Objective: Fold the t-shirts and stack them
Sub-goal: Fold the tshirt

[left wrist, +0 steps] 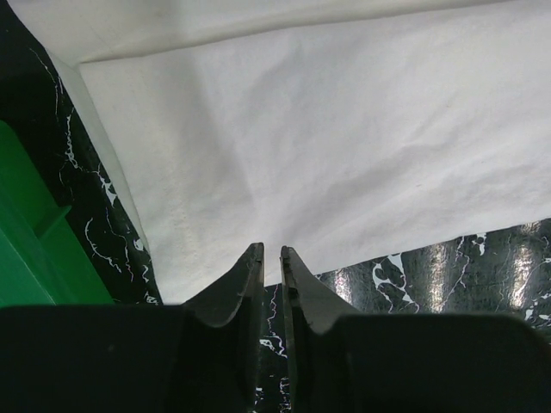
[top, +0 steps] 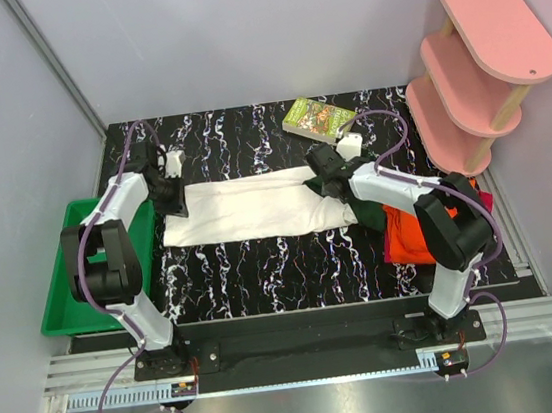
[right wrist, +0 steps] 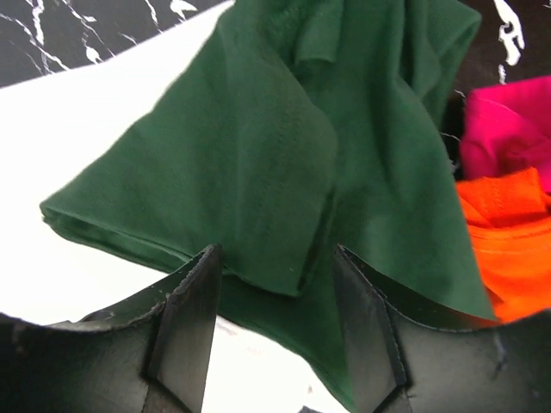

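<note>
Cream-white cloth t-shirt (top: 246, 210) with dark green sleeves lies spread flat across the middle of the black, white-veined bench (top: 265, 278). The left gripper (left wrist: 269, 256) is pressed almost together at the shirt's left hem, and the bench shows through the thin slit. The right gripper (right wrist: 275, 254) is spread wide over a rumpled green sleeve (right wrist: 258, 155). Just right of it, the plain orange t-shirt (right wrist: 508, 232) and the magenta-red t-shirt (right wrist: 508, 120) lie bunched together. A green plastic tray (top: 53, 294) sits at the bench's left edge.
</note>
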Motion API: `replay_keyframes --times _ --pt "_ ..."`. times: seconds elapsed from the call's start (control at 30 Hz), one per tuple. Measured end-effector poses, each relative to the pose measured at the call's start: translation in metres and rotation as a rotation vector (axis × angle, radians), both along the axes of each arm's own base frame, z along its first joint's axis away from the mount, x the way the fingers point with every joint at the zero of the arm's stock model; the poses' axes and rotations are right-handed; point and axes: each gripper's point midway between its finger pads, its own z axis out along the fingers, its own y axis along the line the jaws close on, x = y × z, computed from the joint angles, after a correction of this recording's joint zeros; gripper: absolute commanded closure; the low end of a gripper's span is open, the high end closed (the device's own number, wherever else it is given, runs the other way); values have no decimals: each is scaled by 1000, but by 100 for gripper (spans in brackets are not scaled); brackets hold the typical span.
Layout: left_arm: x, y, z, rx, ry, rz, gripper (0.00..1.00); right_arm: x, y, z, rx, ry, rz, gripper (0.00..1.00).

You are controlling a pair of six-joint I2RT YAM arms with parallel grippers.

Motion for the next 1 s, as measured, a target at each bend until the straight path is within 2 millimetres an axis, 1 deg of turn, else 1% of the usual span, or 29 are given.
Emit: replay_keyframes --times 0.13,0.17,0.2,0.23,0.27,0.33,0.37,0.4,0.53,0.63,0.7,0.73,0.8,0.93,1.0 --pt "-3 0 -5 1 15 -3 82 8 5 0 20 -29 -5 42" --pt "-3 0 -6 1 19 -3 82 10 6 -1 25 -36 -7 51" --pt "-3 0 -7 1 21 -3 82 12 6 -2 29 -40 -10 57" --pt "-4 0 -8 1 25 -3 82 13 6 -4 28 -39 -13 65" --pt "-4 0 -9 1 28 -3 82 15 5 -7 29 -37 -18 77" --pt "-4 0 -11 1 33 -4 82 16 4 -13 27 -29 -26 87" --pt "-4 0 -12 1 37 -4 82 17 3 -16 27 -25 -31 98" --pt "-4 0 -13 1 40 -4 82 17 3 -19 26 -21 -34 100" --pt "-5 0 -17 1 52 -4 83 17 2 -22 23 -16 -38 100" --pt "-6 0 -21 1 62 -5 83 20 4 -19 23 -27 -31 100" --pt "-6 0 -23 1 69 -5 84 27 7 -10 23 -44 -19 100" --pt "-6 0 -23 0 71 -5 84 31 9 -3 23 -58 -12 100" --pt "-6 0 -25 0 76 -6 84 46 16 16 34 -104 3 100" --pt "-7 -1 -28 0 83 -6 84 82 37 65 72 -220 32 100" --pt "-7 -1 -28 0 84 -7 84 96 45 79 83 -256 42 100"
